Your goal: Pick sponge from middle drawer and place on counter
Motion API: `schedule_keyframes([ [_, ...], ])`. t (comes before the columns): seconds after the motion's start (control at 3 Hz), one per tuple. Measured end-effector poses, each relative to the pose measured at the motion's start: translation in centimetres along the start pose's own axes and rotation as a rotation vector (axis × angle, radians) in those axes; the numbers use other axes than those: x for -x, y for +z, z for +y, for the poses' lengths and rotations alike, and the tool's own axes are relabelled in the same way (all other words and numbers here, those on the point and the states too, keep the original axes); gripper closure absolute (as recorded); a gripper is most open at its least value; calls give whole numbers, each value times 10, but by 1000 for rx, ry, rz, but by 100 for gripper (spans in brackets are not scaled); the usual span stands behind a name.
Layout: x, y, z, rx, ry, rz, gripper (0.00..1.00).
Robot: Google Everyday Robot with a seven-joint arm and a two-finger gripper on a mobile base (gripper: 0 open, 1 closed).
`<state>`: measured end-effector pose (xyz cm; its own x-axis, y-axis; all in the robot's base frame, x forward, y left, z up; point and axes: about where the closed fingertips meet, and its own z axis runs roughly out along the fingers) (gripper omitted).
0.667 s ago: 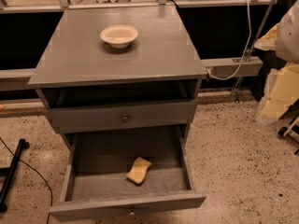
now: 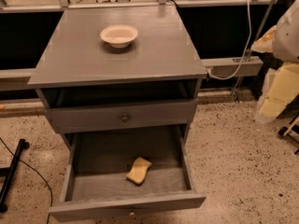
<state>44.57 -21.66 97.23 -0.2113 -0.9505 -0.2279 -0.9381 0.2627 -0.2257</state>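
Gray counter (image 2: 140, 62) with cream bowl (image 2: 119, 35); gripper (image 2: 267, 112) far right.

The robot's arm (image 2: 290, 29) shows at about two o'clock, at the right edge of the view, as a rounded white shell. A pale cream wedge-shaped piece juts from it toward nine o'clock. Below it, at roughly three o'clock, is the gripper (image 2: 275, 97), a long cream-yellow blocky form with flat faces that tapers to a paler, narrow tip at its seven-o'clock end.
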Motion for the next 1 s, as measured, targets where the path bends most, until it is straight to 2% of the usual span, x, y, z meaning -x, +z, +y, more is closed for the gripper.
schedule_keyframes([
  [0.33,6,31,5,12,-28,-48,0],
  [0.67,24,75,33,-7,-67,-159,0],
  [1.0,62,138,43,-21,-98,-174,0],
])
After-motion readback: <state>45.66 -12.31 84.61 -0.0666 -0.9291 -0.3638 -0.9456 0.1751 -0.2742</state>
